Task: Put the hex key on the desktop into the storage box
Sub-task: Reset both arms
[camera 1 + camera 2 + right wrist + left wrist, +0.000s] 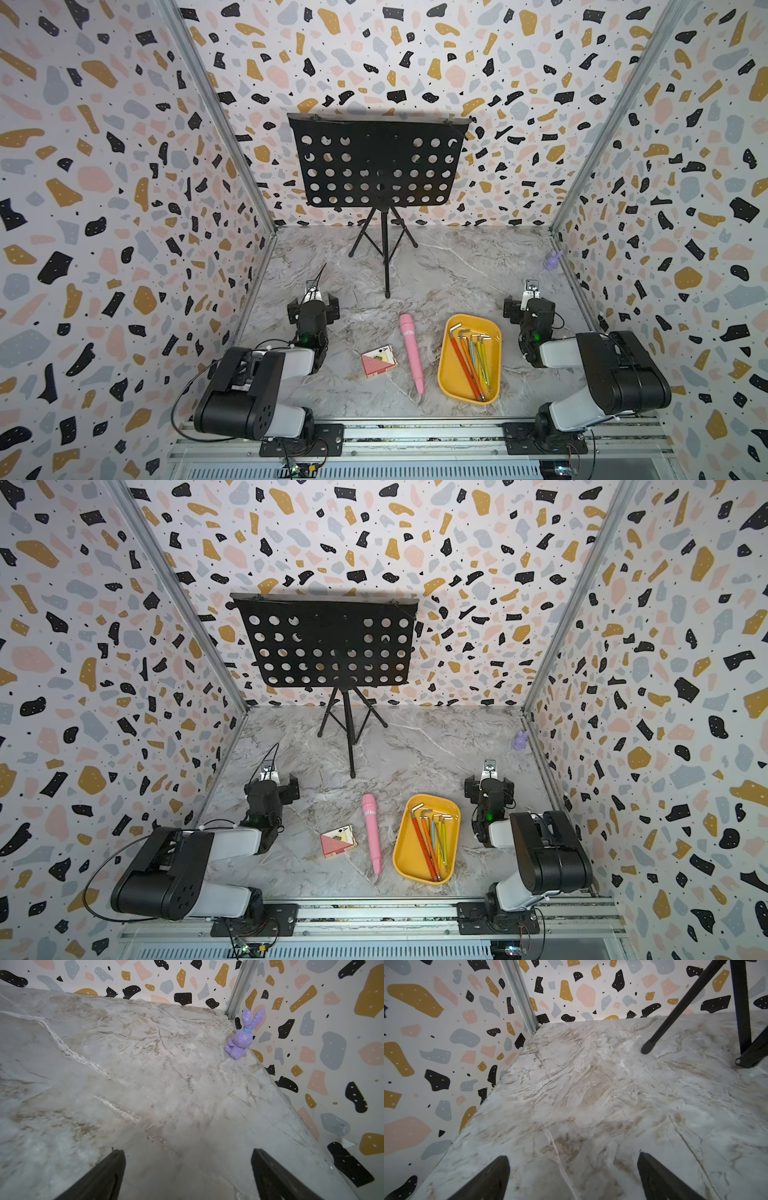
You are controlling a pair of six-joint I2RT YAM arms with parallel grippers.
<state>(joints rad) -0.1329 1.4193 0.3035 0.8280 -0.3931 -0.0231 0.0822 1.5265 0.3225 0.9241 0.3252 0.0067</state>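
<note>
The yellow storage box (446,376) (404,854) sits on the marble desktop (436,274) near the front, right of centre. Several coloured hex keys (465,365) (424,845) lie inside it, side by side, bent ends toward the back. No hex key shows on the bare desktop. My left gripper (572,1159) hangs open over bare marble by the left wall, nothing between its fingers. Open and empty too, my right gripper (188,1153) hovers over marble to the right of the box. In both top views the wrists partly cover the fingers.
A black music stand (376,166) on a tripod stands at the back centre, one leg (675,1016) near my left gripper. A pink stick (411,357) and a red playing-card box (377,360) lie left of the storage box. A purple rabbit (242,1039) sits in the back right corner.
</note>
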